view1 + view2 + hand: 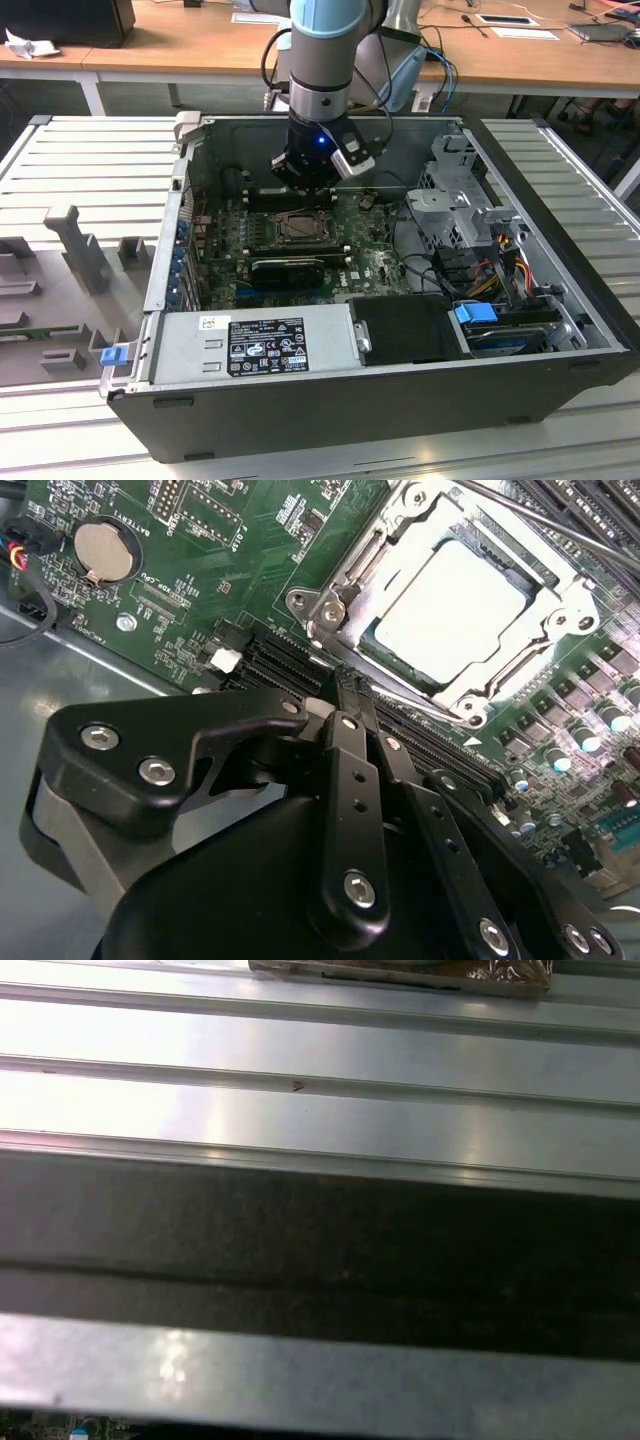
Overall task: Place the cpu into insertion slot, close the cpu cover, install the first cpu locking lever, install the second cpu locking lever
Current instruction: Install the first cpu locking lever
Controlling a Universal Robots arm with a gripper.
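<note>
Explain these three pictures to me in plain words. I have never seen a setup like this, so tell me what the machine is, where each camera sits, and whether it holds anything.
The machine is a single robot arm with a gripper at its end. It hangs over an open computer case that lies on its side on a ribbed metal table.

The exterior view comes from a camera standing apart from the arm. The two wrist views come from cameras riding on the arm itself.

In the second wrist view, the black shape up close is the gripper, and beyond it is the green circuit board. There the cpu, a pale square chip, already sits in the insertion slot, with the cpu cover framing it.

The first wrist view looks at metal ridges and a dark band.

Nothing is seen in the gripper.
</note>
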